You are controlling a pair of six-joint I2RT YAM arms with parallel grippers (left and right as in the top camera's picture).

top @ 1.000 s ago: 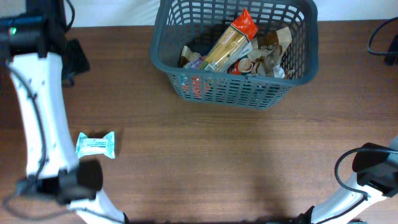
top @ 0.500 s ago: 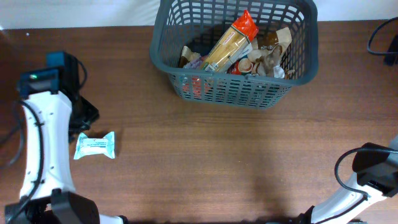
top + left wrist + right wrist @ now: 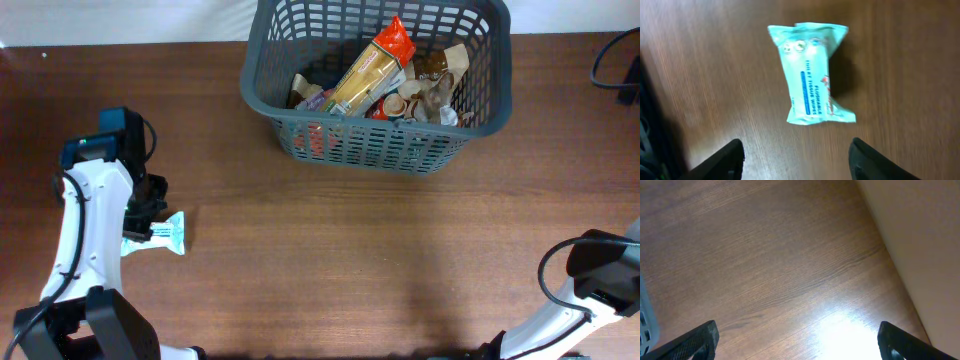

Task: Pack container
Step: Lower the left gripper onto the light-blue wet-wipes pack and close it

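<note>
The dark grey lattice basket (image 3: 262, 97) stands at the back middle of the table, holding a long orange-topped pasta packet (image 3: 368, 66) and several other packets. A light teal wipes packet (image 3: 170, 232) lies on the table at the left; in the left wrist view (image 3: 811, 85) it lies flat just ahead of my fingers. My left gripper (image 3: 796, 155) is open, hovering over the packet and partly covering it in the overhead view (image 3: 138, 212). My right gripper (image 3: 799, 337) is open and empty over bare wood at the back right.
The basket's corner shows at the left edge of the right wrist view (image 3: 644, 315). A table edge runs along the right of that view (image 3: 890, 255). A black cable (image 3: 612, 62) lies at the back right.
My left arm has swung from the back left toward the teal packet and now hovers over its left end. The right arm has not moved.
</note>
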